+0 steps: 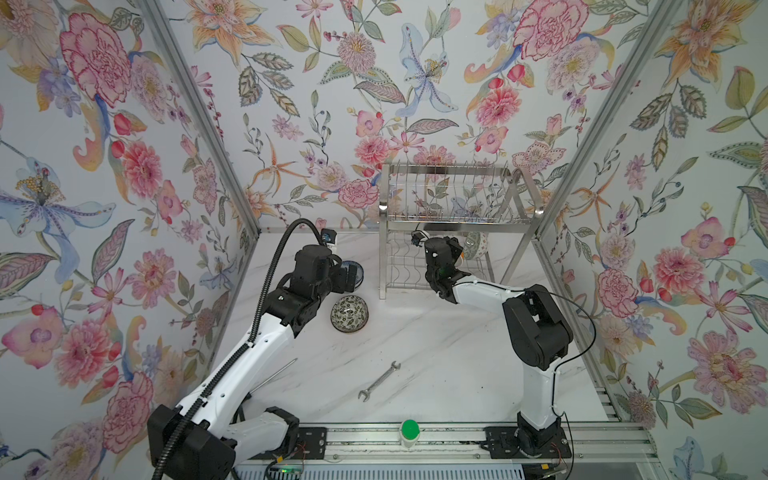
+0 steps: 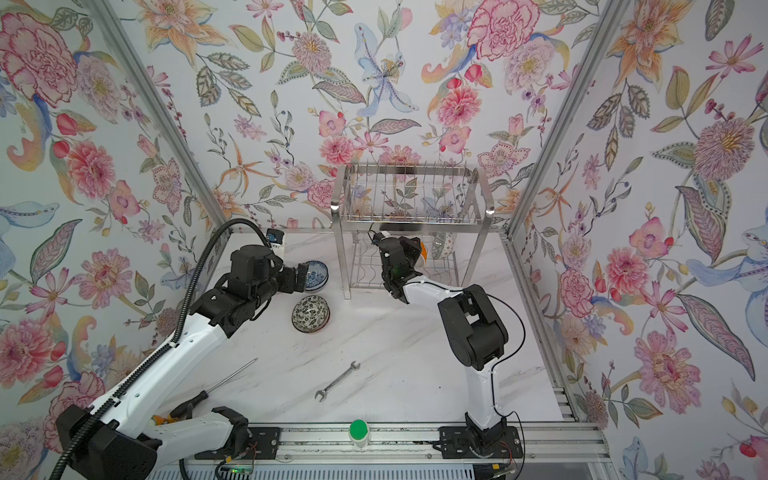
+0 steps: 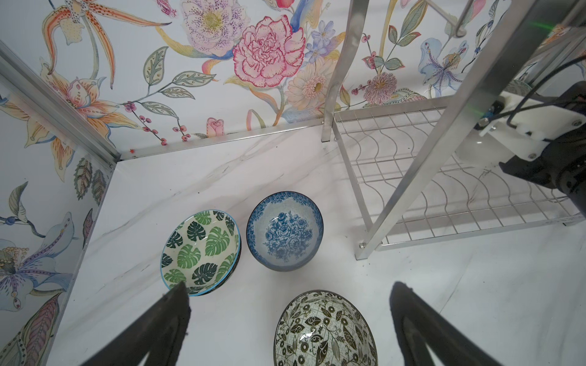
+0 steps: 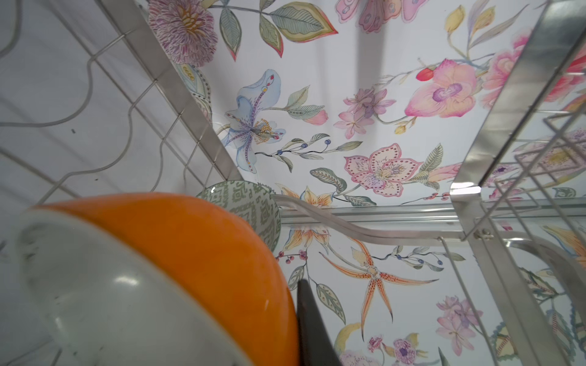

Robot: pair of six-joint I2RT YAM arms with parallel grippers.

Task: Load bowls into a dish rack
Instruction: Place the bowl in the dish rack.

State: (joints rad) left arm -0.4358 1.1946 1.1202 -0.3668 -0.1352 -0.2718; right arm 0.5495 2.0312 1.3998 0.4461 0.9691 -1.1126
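Note:
The dish rack (image 1: 457, 222) (image 2: 411, 222) stands at the back of the table. My right gripper (image 1: 459, 254) (image 4: 293, 299) reaches into its lower tier, shut on the rim of an orange-sided bowl (image 4: 190, 253) held on edge over the wavy wires. A green-patterned bowl (image 1: 476, 245) (image 4: 250, 202) stands just beyond it in that tier. Left of the rack, on the table, are a black-and-white bowl (image 1: 350, 313) (image 3: 326, 329), a blue-and-white bowl (image 2: 316, 274) (image 3: 284, 230) and a green-leaf bowl (image 3: 199, 252). My left gripper (image 2: 301, 276) (image 3: 290, 286) hovers open above them, holding nothing.
A wrench (image 1: 379, 381) lies at mid-table and a screwdriver (image 2: 216, 382) by the left arm. A green-topped cylinder (image 1: 410, 432) sits on the front rail. Floral walls close in on both sides. The rack's slanted leg (image 3: 434, 158) stands right of the blue bowl.

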